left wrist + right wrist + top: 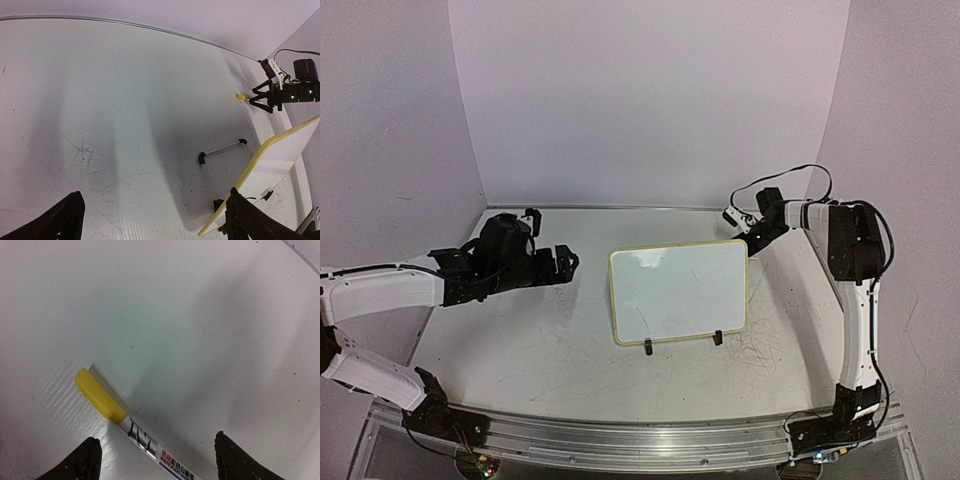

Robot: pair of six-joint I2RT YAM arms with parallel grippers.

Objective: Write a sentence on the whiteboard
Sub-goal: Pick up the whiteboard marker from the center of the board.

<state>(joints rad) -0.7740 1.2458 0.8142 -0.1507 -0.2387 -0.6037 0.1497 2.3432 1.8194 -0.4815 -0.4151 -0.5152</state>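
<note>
Right hand (pixel 156 437) cropped, marker (pixel 137 432) cut off, whiteboard (pixel 680 290) washed out

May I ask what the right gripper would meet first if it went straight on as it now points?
Probably the white marker pen with the yellow cap, lying on the pale tabletop between the right gripper's open fingers; the depth is unclear.

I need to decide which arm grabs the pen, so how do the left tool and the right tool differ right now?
The left tool hangs over the table left of the whiteboard, with nothing between its fingers; the right tool sits by the board's far right corner. The right tool straddles the yellow-capped marker lying on the table; the left tool is across the board from it. Shared: both stand open, neither gripping anything.
</note>
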